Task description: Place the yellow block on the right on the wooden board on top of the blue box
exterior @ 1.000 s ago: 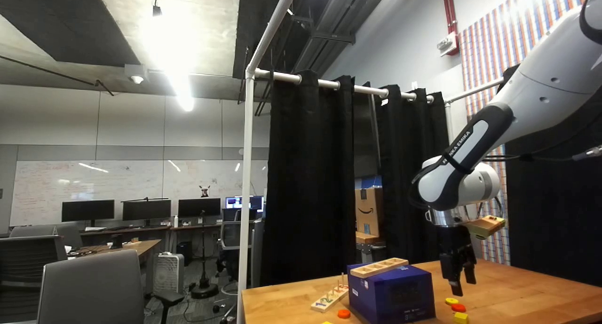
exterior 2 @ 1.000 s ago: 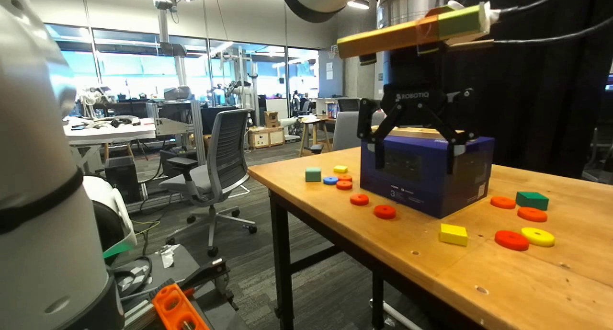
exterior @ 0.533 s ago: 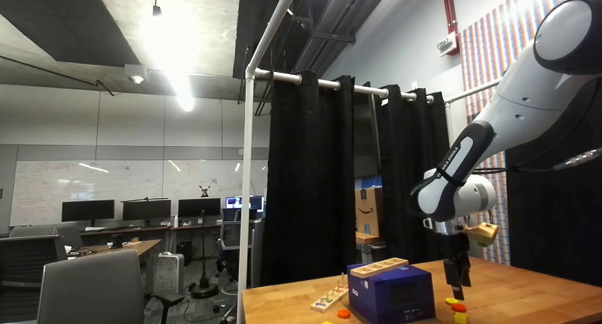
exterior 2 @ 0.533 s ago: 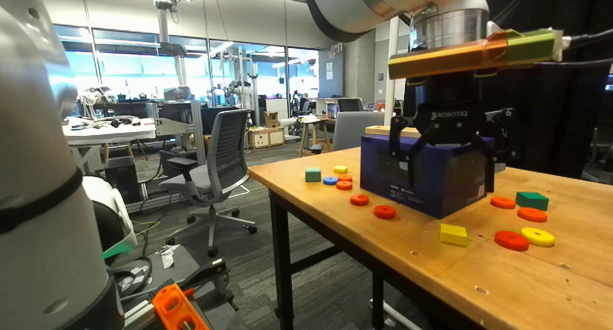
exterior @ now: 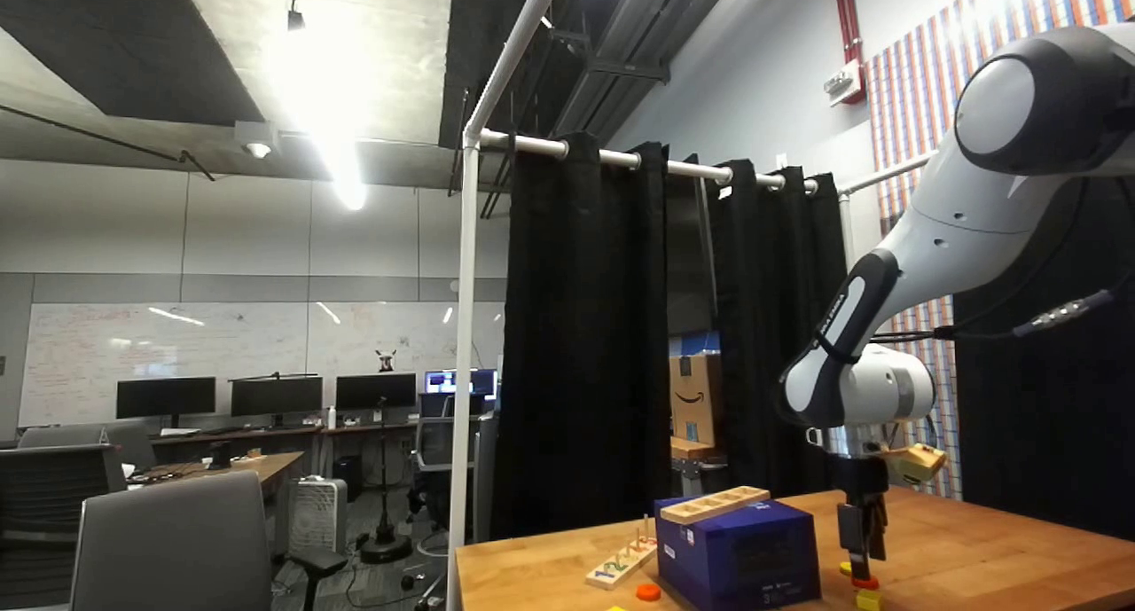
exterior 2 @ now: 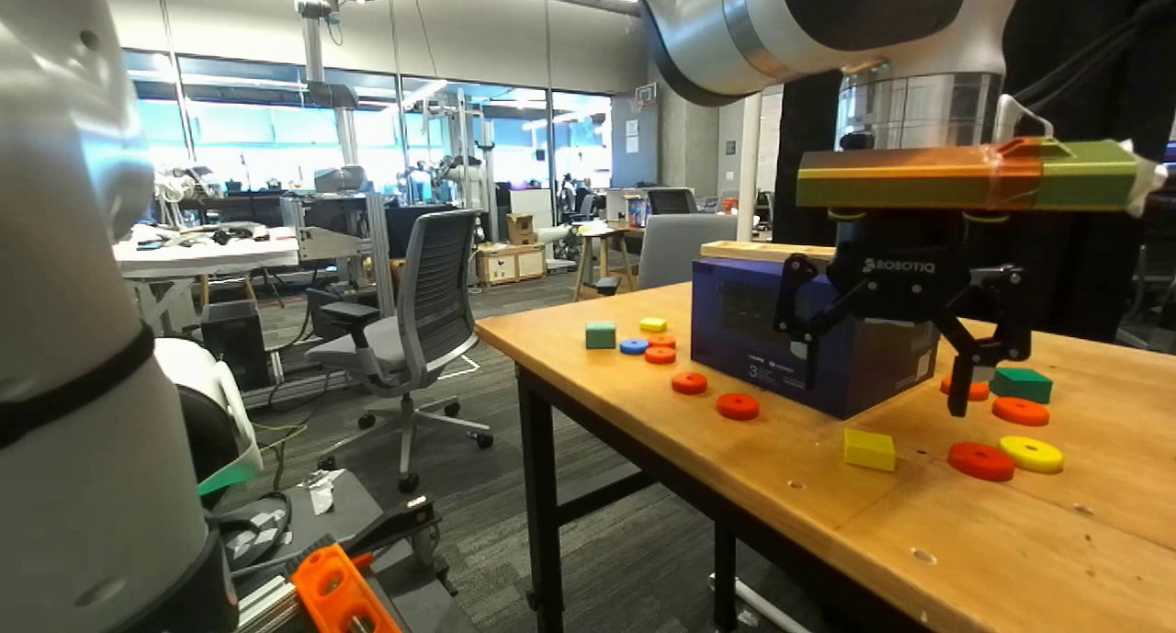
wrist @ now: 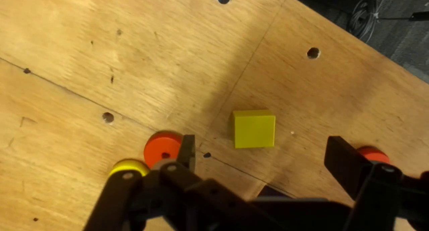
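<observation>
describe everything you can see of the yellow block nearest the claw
The yellow block is bright and plain, squat, with flat faces and straight edges; its material, perhaps painted wood, is unclear. It lies flat on the wooden table, near but apart from a corner of the blue box. The open claw isn't touching it; only the table is.

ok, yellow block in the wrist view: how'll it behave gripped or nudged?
The yellow block looks rigid, with crisp straight edges, so it probably won't squash. Nudged, it would likely slide rather than roll: it's flat-sided and lies flat on the tabletop. Tipping seems unlikely, as it looks lower than it is wide.
</observation>
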